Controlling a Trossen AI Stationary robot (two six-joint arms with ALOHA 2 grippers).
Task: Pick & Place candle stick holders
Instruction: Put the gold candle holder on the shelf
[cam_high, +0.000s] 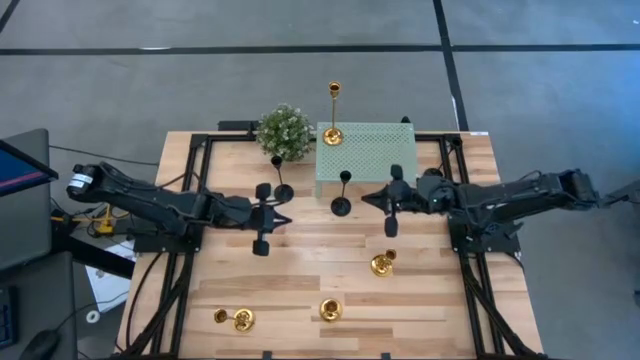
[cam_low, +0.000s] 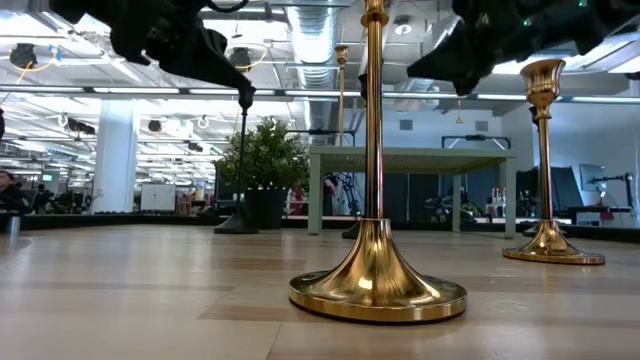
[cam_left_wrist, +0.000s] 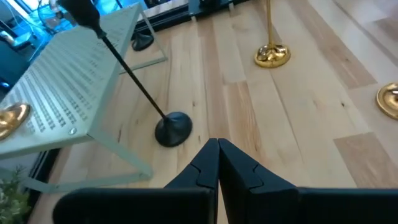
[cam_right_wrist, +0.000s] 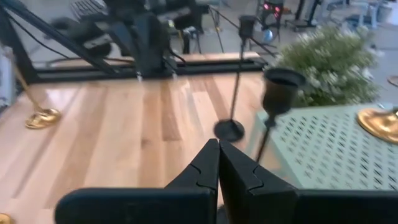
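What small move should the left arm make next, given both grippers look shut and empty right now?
Probably open the left gripper first. Its fingers are pressed shut with nothing between them, and a black candle stick holder stands upright on the table just ahead of it, beside the mint green stand. Opened, it could ease forward around the thin stem. The right gripper is moving, shut and empty.

Bright, even light falls from overhead — in the low view the ceiling lamps (cam_low: 150, 60) show as white strips in the room beyond. Shadows on the wooden table (cam_high: 330, 285) are faint and short. The near gold candle holder (cam_low: 377, 270) carries sharp glints on its base. The right wrist view is soft — the plant (cam_right_wrist: 333, 62) and the far arm look blurred. The left wrist view is mildly blurred towards its edges.
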